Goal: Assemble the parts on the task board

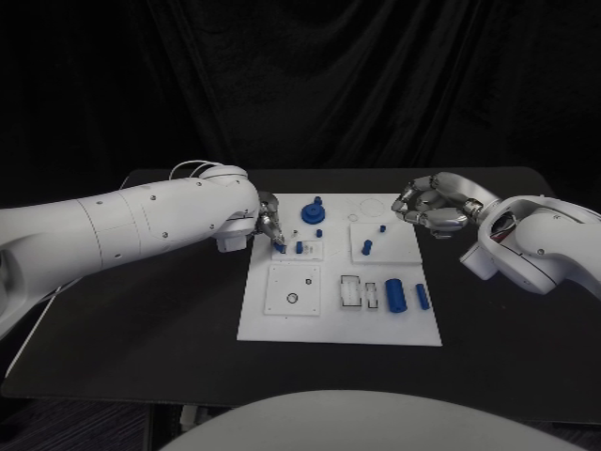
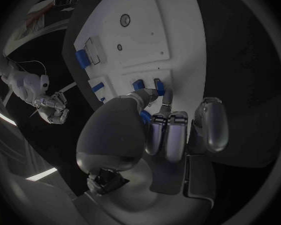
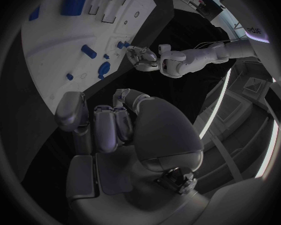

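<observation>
Mid-insertion at frame centre-left: left hand (image 1: 267, 228) pinching a small blue part (image 2: 145, 116) over the task board (image 1: 287, 324) (seating next, needing fine alignment); right hand (image 1: 432, 207) part open, empty, upper right.

A dull black, flat-topped rectangular desk (image 1: 152, 319) stands in front of a dark black curtain (image 1: 300, 85) that hangs in soft vertical folds behind the desk's far edge. Below the desk's near edge lies dim grey floor (image 1: 70, 423).
</observation>
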